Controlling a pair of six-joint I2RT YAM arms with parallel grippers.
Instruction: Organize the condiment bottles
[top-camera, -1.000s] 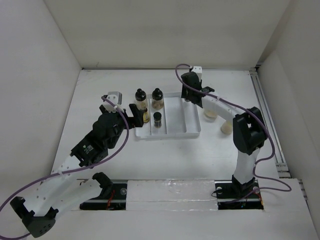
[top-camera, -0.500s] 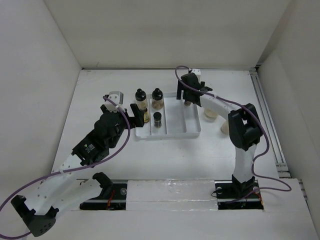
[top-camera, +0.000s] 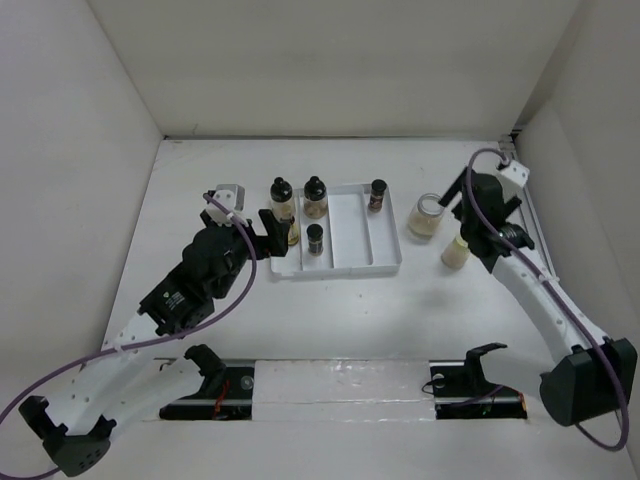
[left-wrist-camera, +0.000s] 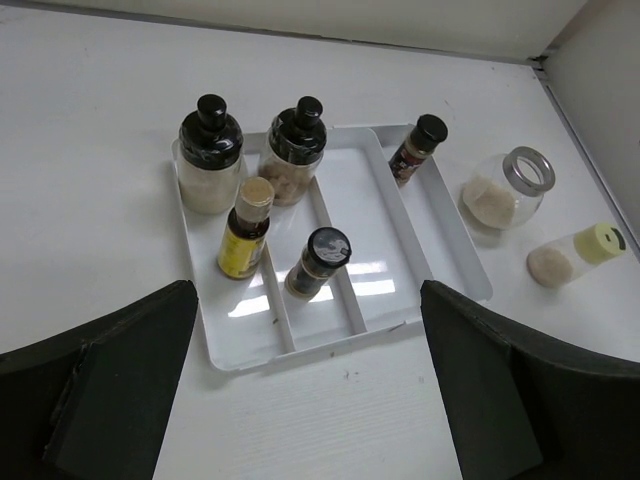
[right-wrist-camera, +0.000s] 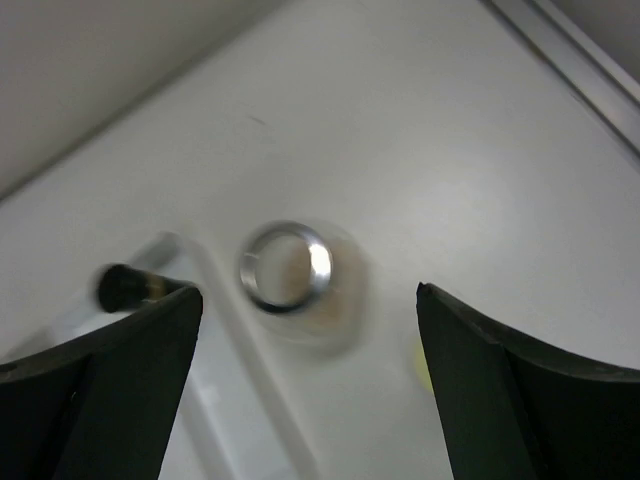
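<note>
A white divided tray (top-camera: 388, 262) (left-wrist-camera: 345, 338) holds several condiment bottles. Two black-capped beige bottles (left-wrist-camera: 210, 155) (left-wrist-camera: 295, 150) stand at its far end. A yellow bottle (left-wrist-camera: 243, 230) is in the left compartment, a dark jar (left-wrist-camera: 318, 262) in the middle, and a small dark bottle (top-camera: 377, 194) (left-wrist-camera: 415, 150) far right. Right of the tray are a squat pale jar (top-camera: 426, 216) (right-wrist-camera: 290, 268) and a yellow-capped bottle (top-camera: 456, 252) (left-wrist-camera: 575, 255) standing upright. My left gripper (top-camera: 270, 232) (left-wrist-camera: 310, 400) hangs open at the tray's near left corner, empty. My right gripper (top-camera: 472, 215) (right-wrist-camera: 310, 400) is open and empty, right of the squat jar.
White walls close in the table on three sides. A metal rail (top-camera: 530, 230) runs along the right edge, close to my right arm. Both arm bases (top-camera: 340, 385) sit on the near edge strip.
My right gripper opened, leaving the small dark bottle standing in the tray's right compartment, then swung back to the right past the squat jar. The left arm has barely moved.
</note>
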